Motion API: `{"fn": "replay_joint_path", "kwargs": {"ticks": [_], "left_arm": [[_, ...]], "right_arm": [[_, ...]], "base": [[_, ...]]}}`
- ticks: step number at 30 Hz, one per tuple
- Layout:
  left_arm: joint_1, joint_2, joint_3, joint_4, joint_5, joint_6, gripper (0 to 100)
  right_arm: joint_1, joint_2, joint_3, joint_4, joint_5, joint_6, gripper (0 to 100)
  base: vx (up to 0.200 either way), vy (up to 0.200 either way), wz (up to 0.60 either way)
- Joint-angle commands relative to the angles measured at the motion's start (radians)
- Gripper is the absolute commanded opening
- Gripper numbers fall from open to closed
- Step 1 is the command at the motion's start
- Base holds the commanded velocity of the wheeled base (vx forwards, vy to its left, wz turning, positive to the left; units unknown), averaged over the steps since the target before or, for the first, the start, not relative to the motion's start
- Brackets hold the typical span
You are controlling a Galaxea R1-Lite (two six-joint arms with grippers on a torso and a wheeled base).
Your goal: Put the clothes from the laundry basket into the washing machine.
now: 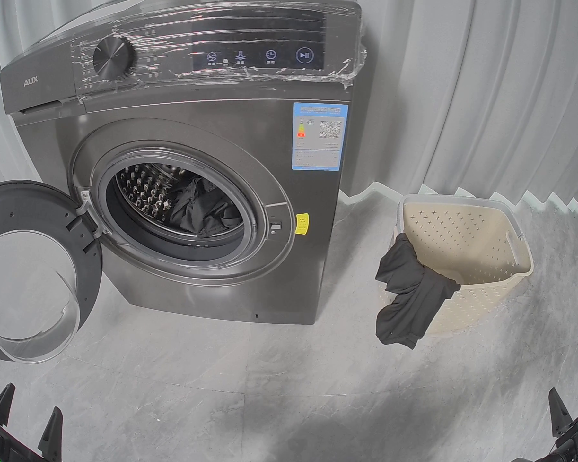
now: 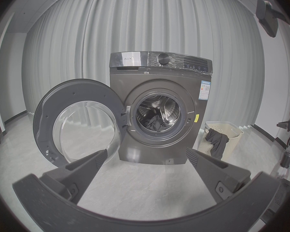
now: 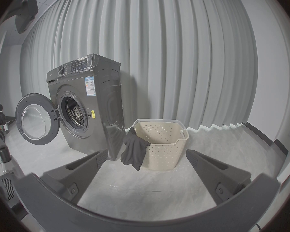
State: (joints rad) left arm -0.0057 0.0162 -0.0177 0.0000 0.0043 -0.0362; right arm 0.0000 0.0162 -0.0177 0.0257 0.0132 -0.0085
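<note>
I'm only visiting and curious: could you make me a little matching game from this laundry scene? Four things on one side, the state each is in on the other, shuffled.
Things:
1. washing machine door
2. laundry basket
3. drum
4. control panel

States:
A. wrapped in clear plastic film
B. dark clothing lying inside
C. swung wide open
D. a dark garment draped over its rim

Pairs: 1-C, 2-D, 3-B, 4-A.
</note>
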Motion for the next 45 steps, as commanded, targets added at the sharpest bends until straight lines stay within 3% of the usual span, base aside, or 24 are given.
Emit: {"fn": "replay_joint_path", "kwargs": {"ticks": [1,19,45], "left_arm": [[0.0,-0.016,0.018,0.0,0.0,-0.001,100],[0.001,-0.016,0.016,0.0,0.002,-0.002,100],[0.001,-0.016,0.018,0.0,0.002,-0.002,100]], "right_arm": [[0.0,-0.009,0.007,0.0,0.001,-0.001,100],[0.0,-0.009,0.007,0.0,0.001,-0.001,100],[0.0,-0.009,0.007,0.0,0.001,-0.001,100]], "base": [[0.0,-0.2,0.0],[0.0,-0.2,0.0],[0.0,0.0,0.0]]}}
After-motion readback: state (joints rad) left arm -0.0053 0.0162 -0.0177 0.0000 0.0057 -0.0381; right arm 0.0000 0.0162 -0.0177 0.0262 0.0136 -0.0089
